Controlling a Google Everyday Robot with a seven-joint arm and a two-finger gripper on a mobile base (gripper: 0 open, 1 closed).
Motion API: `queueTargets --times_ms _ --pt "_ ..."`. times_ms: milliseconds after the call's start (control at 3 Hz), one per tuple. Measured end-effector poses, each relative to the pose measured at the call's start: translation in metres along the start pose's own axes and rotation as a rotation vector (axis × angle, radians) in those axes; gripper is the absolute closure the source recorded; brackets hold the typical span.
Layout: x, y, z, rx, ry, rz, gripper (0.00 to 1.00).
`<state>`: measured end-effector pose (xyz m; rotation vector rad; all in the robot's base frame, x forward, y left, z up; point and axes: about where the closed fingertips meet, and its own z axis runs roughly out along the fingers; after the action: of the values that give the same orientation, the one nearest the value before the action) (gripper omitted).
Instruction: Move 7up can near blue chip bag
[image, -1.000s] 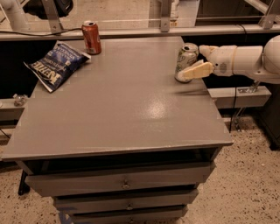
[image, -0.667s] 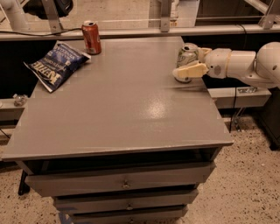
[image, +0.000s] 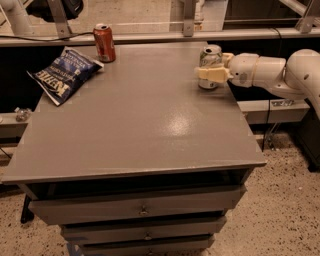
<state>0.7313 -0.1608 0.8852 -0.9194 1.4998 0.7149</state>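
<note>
The 7up can (image: 210, 54), silver-white with green markings, stands upright near the table's right edge at the back. My gripper (image: 209, 73) reaches in from the right on a white arm (image: 270, 70). It is at the can, and its cream tip lies across the can's lower front. The blue chip bag (image: 64, 75), dark blue with white lettering, lies wrinkled at the table's back left corner, far from the can.
An orange-red can (image: 104, 43) stands upright at the back, just right of the chip bag. The grey table top (image: 140, 125) sits on a cabinet with drawers (image: 142, 210). A rail and shelf (image: 150, 36) run behind the table.
My gripper has moved left from beside the 7up can to the can itself. The can has shifted slightly; the chip bag and the orange-red can stay where they were.
</note>
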Motion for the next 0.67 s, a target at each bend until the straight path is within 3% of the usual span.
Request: queueTargets --times_ms 333,667 --pt "-0.019 -0.001 0.004 -0.007 -0.041 -0.015 0.87" --pt "-0.058 0.001 0.007 -0.01 -0.106 -0.043 1.0"
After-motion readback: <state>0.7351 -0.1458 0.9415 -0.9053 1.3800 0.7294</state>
